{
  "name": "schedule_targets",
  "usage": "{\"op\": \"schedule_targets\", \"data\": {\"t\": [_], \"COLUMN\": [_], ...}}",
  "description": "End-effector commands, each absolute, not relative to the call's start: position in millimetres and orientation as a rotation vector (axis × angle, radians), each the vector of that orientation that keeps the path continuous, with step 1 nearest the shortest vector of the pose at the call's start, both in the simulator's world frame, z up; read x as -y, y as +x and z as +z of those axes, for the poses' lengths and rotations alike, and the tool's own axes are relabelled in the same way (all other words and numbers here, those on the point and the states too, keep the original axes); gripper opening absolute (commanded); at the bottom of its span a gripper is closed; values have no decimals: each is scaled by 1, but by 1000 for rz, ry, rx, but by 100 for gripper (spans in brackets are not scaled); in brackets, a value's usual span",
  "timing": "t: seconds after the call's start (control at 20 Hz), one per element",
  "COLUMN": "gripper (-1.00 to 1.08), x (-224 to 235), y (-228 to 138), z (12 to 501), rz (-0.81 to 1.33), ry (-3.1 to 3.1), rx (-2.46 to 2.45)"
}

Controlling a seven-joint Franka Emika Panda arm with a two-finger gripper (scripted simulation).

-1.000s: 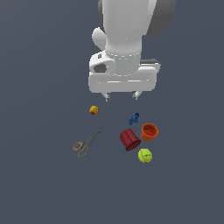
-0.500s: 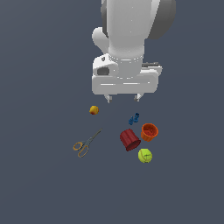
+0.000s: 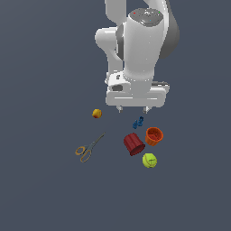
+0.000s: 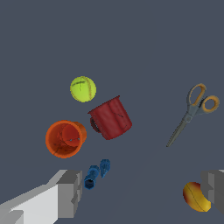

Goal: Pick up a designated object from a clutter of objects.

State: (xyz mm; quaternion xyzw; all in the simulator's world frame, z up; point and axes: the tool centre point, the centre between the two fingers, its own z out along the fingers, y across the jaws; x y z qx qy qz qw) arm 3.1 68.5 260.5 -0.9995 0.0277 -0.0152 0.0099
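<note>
**Approach over the blue piece, grasp not yet made**

The gripper [image 3: 132, 109] hangs above the clutter with its jaws apart and empty; in the wrist view one finger [image 4: 70, 192] stands just beside the blue piece [image 4: 97, 173] and the other is well apart, near the fruit [image 4: 196, 197]. The blue piece lies on the worktop [image 3: 45, 189], near the orange cup [image 3: 154, 136] and the red cup [image 3: 134, 144], touching neither. The ball [image 3: 149, 160] is beyond the red cup, and the scissors [image 3: 89, 148] are well apart from the blue piece.

I judge the step to be the approach. The next move calls for shifting sideways until the blue piece sits between the jaws, then lowering and closing, without pushing the orange cup.
</note>
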Motion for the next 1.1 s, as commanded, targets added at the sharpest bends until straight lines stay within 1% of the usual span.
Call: {"op": "schedule_targets", "data": {"t": [0.0,0.55,0.8,1.05], "gripper": [100,100,100,100], "x": [-79,-129,-142,-149], "y": [-5,-62,-86,-102], "z": [239,139,113,98], "rz": [-41,-17,-8,-2], "ry": [-3124,-3126,-3121,-3117], "rx": [-125,-312,-366,-398]}}
